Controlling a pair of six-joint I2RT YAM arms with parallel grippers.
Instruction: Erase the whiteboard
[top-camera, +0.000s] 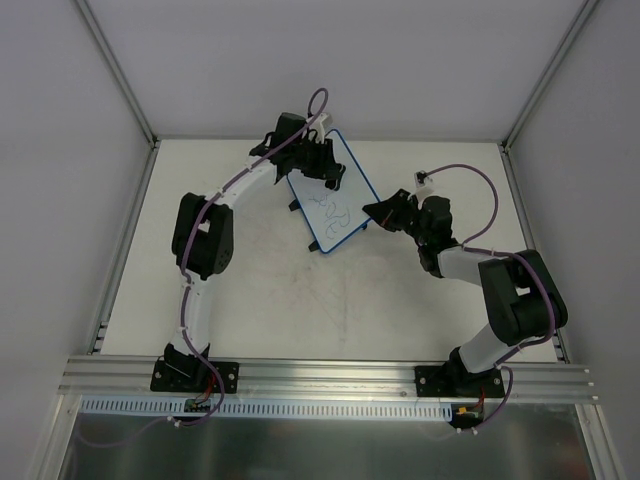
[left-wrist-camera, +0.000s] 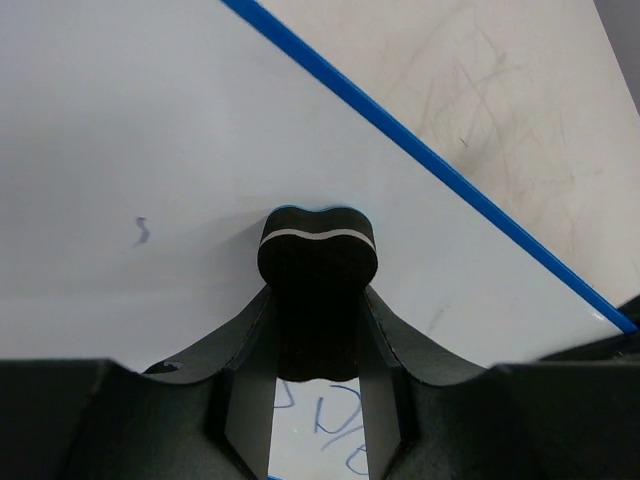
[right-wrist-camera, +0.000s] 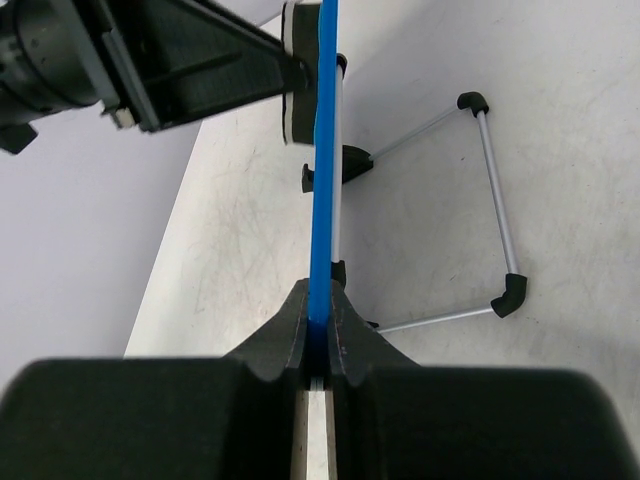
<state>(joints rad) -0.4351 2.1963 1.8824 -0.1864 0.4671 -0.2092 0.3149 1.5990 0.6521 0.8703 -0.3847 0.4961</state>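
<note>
The whiteboard (top-camera: 334, 195), white with a thin blue rim, stands tilted at the back middle of the table, blue scribbles on its lower part. My left gripper (top-camera: 322, 165) is shut on the black bone-shaped eraser (left-wrist-camera: 317, 270), which presses on the board face (left-wrist-camera: 130, 150) above blue scribbles (left-wrist-camera: 340, 440). A small blue mark (left-wrist-camera: 142, 232) sits left of the eraser. My right gripper (top-camera: 372, 213) is shut on the board's blue edge (right-wrist-camera: 324, 180), seen edge-on in the right wrist view. The left gripper (right-wrist-camera: 290, 75) shows there against the board's left side.
The board's wire stand with black feet (right-wrist-camera: 495, 200) rests on the table behind the board. The scuffed white table (top-camera: 330, 300) is walled by grey panels with an aluminium rail (top-camera: 330, 375) at the near edge.
</note>
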